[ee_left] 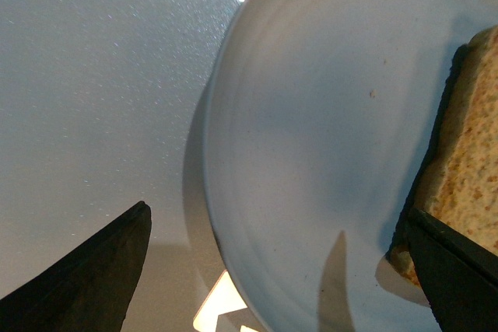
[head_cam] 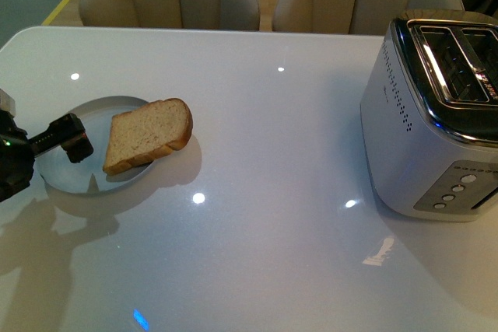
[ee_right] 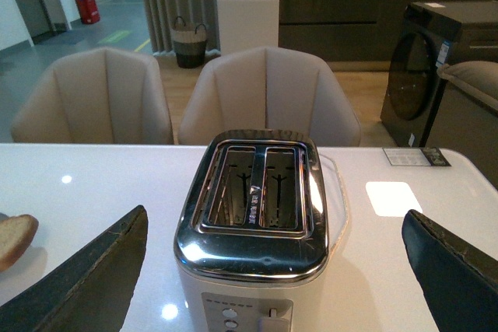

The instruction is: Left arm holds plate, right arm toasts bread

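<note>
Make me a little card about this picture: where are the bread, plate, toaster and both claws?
bread: lying on the plate, poking past its rim
plate: on the white table, left side
toaster: right side, both slots empty
left claw: open, one finger either side of the plate's rim
right claw: open, empty, facing the toaster

We only get part of the toaster [head_cam: 428, 114] from the front, the frame edge chops off its right side, and its button labels are too tiny for us to read. The bread [head_cam: 148, 134] hides a chunk of the plate [head_cam: 70, 180] rim. The left arm [head_cam: 15, 161] mostly sits off-frame too.
</note>
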